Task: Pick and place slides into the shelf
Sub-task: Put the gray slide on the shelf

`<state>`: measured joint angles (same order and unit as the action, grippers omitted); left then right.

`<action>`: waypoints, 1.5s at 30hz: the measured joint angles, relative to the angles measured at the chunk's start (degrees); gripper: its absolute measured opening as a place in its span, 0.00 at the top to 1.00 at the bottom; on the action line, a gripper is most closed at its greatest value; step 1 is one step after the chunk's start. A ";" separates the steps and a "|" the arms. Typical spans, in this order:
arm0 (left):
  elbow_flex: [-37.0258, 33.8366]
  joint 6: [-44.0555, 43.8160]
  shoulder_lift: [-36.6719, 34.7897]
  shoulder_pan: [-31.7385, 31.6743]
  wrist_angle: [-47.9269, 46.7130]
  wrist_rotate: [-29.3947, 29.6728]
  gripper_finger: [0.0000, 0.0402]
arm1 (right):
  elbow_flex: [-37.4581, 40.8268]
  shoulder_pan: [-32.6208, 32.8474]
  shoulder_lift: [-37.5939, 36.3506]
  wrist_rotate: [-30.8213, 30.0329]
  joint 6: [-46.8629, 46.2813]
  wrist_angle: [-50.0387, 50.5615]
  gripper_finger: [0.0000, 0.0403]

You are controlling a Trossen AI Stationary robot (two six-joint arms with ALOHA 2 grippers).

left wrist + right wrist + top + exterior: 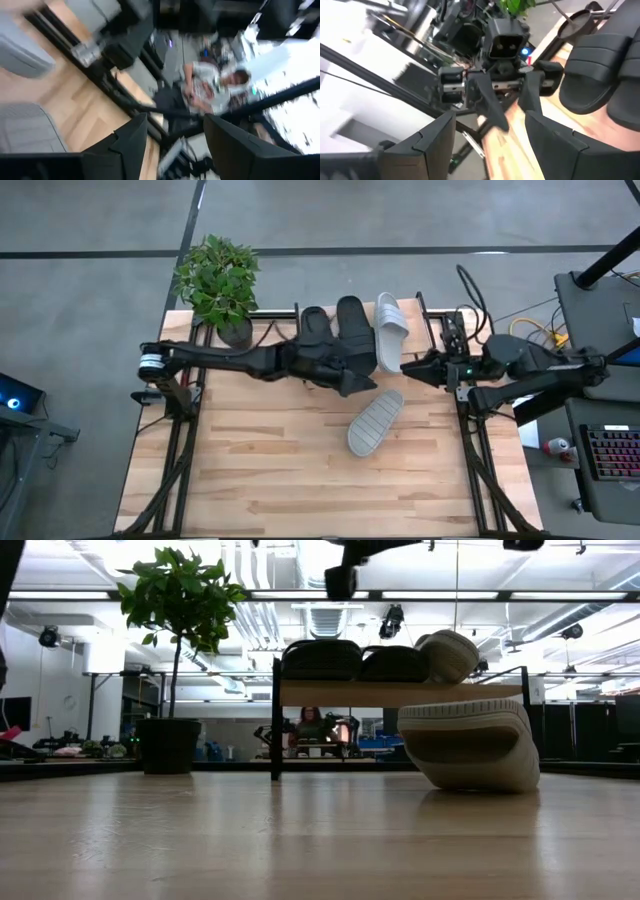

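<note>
Black slides (pixel 337 327), two, and one grey (pixel 389 330) top the shelf (pixel 400 693); one grey (pixel 376 421) lies on the table (pixel 260 470); both jaws spread.

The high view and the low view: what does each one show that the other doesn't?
Only the high view shows both arms meeting over the table, the open left pincer facing the open right pincer, neither holding anything.

Only the low view shows the room beyond, with a seated person under the shelf.

Both show the shelf carrying two black slides and one pale slide, the fourth slide sole-up on the table, and the potted plant.
</note>
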<state>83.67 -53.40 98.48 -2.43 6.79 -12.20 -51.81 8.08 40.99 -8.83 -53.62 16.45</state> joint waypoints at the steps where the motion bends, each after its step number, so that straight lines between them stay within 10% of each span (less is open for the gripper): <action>1: -2.08 -0.27 -1.03 0.35 1.92 2.08 0.55 | 1.50 0.00 -0.74 -0.02 -0.32 -1.64 0.43; 19: -25.95 -8.71 -17.32 8.98 8.60 20.16 0.55 | 13.04 -0.09 -5.29 0.23 -5.90 -5.11 0.43; 45: -35.66 -20.18 -2.61 17.53 25.71 27.46 0.55 | 10.97 -0.09 -7.95 -0.18 -7.41 -6.51 0.43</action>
<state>48.01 -73.58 95.87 15.09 32.50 15.26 -40.84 7.99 33.04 -9.01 -61.04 9.94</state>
